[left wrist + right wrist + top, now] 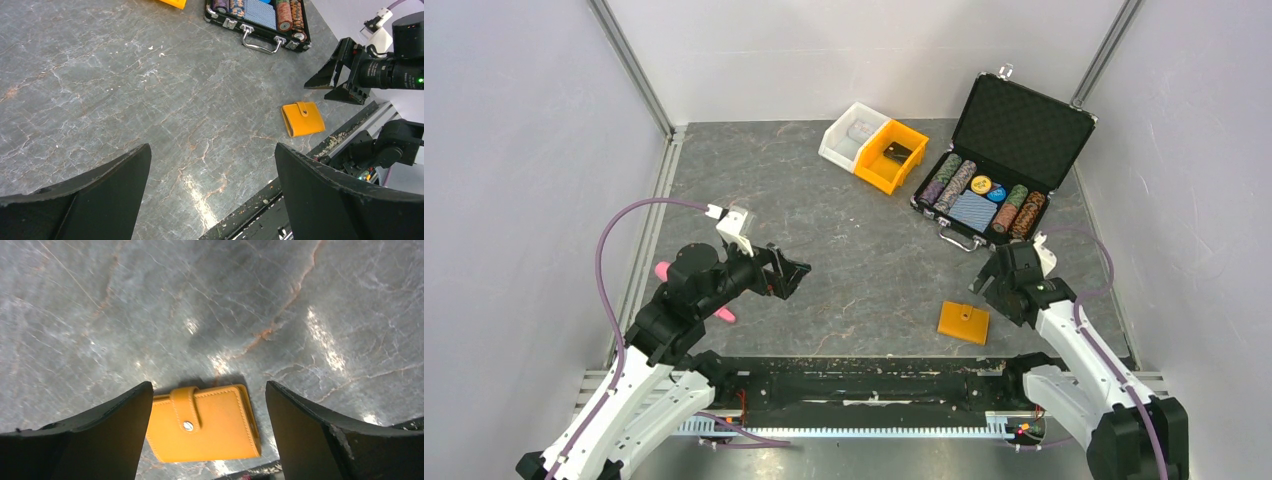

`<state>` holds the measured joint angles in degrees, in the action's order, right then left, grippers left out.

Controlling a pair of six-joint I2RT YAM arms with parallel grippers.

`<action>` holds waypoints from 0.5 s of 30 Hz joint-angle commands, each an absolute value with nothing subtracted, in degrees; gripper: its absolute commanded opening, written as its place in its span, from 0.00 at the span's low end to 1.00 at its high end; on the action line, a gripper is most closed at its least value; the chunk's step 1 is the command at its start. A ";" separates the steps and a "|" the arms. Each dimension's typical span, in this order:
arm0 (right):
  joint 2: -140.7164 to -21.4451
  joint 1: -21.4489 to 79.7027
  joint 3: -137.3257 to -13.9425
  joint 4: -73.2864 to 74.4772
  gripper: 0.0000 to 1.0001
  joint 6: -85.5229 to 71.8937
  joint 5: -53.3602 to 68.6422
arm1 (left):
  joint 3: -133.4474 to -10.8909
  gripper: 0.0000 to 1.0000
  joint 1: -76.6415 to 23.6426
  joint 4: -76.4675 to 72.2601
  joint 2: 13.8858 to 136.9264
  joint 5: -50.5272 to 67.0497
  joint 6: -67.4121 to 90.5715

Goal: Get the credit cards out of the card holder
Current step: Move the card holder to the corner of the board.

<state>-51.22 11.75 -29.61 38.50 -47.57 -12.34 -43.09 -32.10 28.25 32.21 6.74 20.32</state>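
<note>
The card holder (963, 322) is a small orange-tan wallet, folded shut with its snap strap fastened, lying flat near the table's front edge at the right. It also shows in the left wrist view (302, 119) and the right wrist view (205, 424). No cards show. My right gripper (986, 287) is open and empty, just above and behind the holder; in its wrist view (209, 405) the holder lies between the two fingers, below them. My left gripper (792, 272) is open and empty over the table's left-middle, well apart from the holder; its wrist view (212, 170) shows bare table between the fingers.
An open black chip case (999, 160) with several stacks of chips stands at the back right. An orange bin (891, 155) and a white bin (852, 135) sit at the back middle. A pink object (664, 272) lies behind the left arm. The black rail (864, 385) runs along the front edge.
</note>
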 commanded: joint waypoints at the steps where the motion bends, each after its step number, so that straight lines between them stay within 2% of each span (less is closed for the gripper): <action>1: -49.13 11.86 -27.95 42.53 0.85 -47.72 -10.46 | -42.72 1.00 -31.82 26.57 31.50 9.26 21.56; 5: -46.86 11.86 -26.10 40.52 0.84 -46.67 -5.67 | -42.16 1.00 -31.88 25.89 30.70 10.30 21.19; 11: -45.53 12.07 -19.77 30.96 0.82 -46.17 9.23 | -42.18 1.00 -31.82 25.86 30.60 10.88 20.99; 15: -44.15 13.64 -20.09 33.47 0.82 -46.23 7.27 | -42.23 1.00 -31.82 25.93 30.44 10.98 20.95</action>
<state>-45.28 12.29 -21.26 34.35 -46.24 3.18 -42.24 -32.10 28.16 30.96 9.58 20.32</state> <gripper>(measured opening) 0.819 0.996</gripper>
